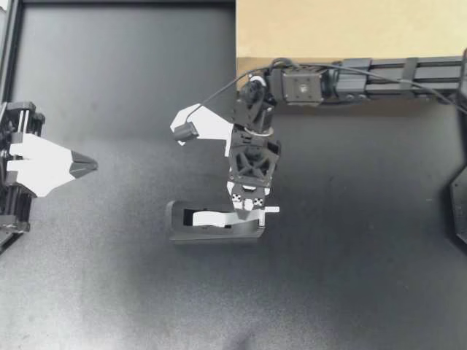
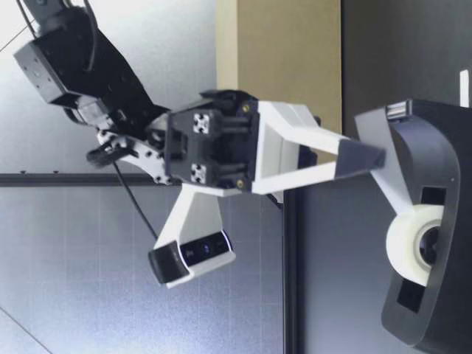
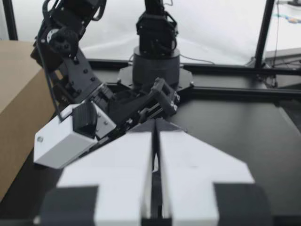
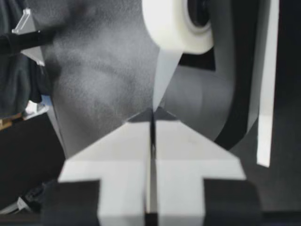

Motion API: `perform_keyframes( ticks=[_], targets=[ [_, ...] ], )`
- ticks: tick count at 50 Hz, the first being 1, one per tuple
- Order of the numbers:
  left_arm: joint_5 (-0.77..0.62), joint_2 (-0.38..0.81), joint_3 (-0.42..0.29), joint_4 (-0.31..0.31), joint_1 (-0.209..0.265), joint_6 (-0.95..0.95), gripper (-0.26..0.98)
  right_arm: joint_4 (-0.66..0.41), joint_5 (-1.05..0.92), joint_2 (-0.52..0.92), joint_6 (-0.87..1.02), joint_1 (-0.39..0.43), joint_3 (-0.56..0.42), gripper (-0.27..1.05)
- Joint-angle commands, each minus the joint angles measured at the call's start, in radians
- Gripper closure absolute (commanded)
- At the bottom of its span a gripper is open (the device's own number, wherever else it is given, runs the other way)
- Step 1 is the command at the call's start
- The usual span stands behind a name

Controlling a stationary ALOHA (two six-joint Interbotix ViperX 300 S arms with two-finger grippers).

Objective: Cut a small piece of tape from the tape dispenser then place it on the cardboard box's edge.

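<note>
My right gripper (image 1: 249,211) pinched the tape (image 4: 164,77) at the dispenser (image 1: 179,230) to draw a strip, my left gripper (image 1: 89,165) idle, fingers (image 3: 124,174) pressed together.

Black tape dispenser (image 1: 211,232) mid-table, white strip (image 4: 164,77) drawn out, cardboard box (image 1: 350,29) beyond.

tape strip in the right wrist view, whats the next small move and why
Probably draw my right gripper a little away from the tape roll. It is shut on the tape strip, which runs uncut from the roll to the gripper, and the drawn length looks short. More length would leave a piece to tear off at the tape dispenser.
</note>
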Motion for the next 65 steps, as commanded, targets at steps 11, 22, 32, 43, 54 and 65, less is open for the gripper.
perform_keyframes(
  ticks=[11, 22, 32, 43, 54, 65],
  targets=[
    [-0.009, 0.006, -0.011, 0.0, 0.002, -0.002, 0.85, 0.003, -0.014, -0.11, -0.006, -0.005, 0.08, 0.92],
    [-0.009, 0.006, -0.011, 0.0, 0.002, -0.002, 0.85, 0.003, -0.029, -0.149, -0.008, -0.021, 0.144, 0.92],
    [-0.009, 0.006, -0.011, 0.0, 0.002, -0.002, 0.85, 0.003, -0.044, -0.169, -0.009, -0.034, 0.183, 0.92],
    [-0.009, 0.006, -0.009, 0.0, 0.002, -0.002, 0.85, 0.003, -0.057, -0.164, -0.012, -0.037, 0.207, 0.92],
    [-0.008, 0.015, -0.006, 0.0, 0.002, -0.002, 0.85, 0.008, -0.107, -0.135, -0.014, -0.035, 0.239, 0.92],
    [-0.008, 0.054, -0.009, -0.003, 0.002, -0.003, 0.82, 0.009, -0.183, -0.106, -0.02, -0.035, 0.273, 0.92]
  ],
)
